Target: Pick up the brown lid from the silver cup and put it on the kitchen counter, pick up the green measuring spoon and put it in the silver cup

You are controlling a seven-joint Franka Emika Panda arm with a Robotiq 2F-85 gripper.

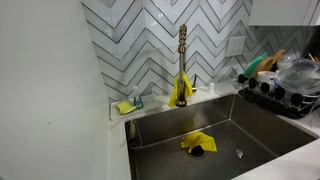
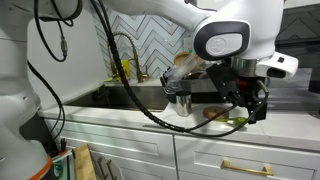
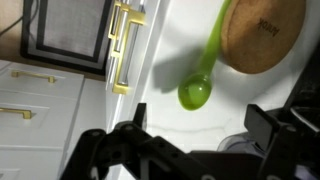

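The fingers (image 3: 275, 130) hang wide and empty above the spoon (image 3: 196, 92), which lies flat on the surface (image 3: 170, 45) just beside the lid (image 3: 262, 35). It is probably light, stiff, slick plastic: pinch across the thin handle.

Bright green measuring spoon (image 3: 200, 80), wood-brown lid (image 3: 262, 35), pale whitish bench (image 3: 175, 50), black fingers (image 3: 118, 152), white drawers (image 3: 40, 100) with gold handles (image 3: 122, 45); wall tiles (image 1: 150, 35) in a white-and-grey chevron pattern, brass-gold tap (image 1: 182, 50), yellow cloth (image 1: 197, 143), steel-grey sink (image 1: 260, 125), shiny silver cup (image 2: 181, 102)
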